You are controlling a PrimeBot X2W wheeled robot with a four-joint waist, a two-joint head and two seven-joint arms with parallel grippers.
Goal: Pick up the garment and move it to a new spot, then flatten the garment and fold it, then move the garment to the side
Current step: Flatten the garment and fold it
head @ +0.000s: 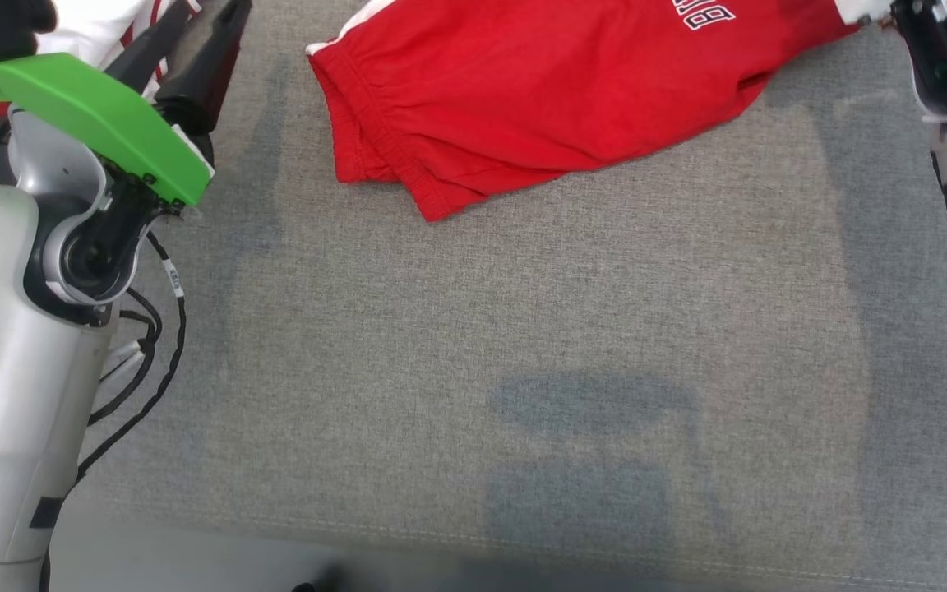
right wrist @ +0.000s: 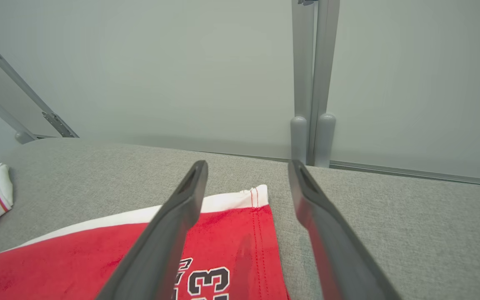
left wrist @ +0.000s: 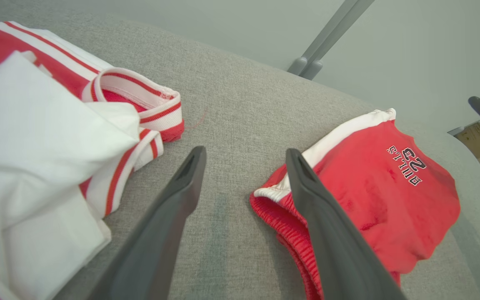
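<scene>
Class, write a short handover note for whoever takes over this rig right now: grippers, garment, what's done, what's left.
Left gripper: open, empty, above the grey surface between the two clothes.
Right gripper: open, empty, above the garment's white-edged corner.
Garment: red, lettered BULLS 23, doubled over and fairly flat; a bunched red-and-white striped piece lies apart, on the robot's left.
Done: looks folded.
Left: probably moving it to the side.

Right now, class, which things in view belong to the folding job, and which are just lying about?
Job: red lettered shorts; left gripper; right gripper, both open.
Lying about: red-and-white jersey with striped trim; cardboard box; grey metal post.
</scene>
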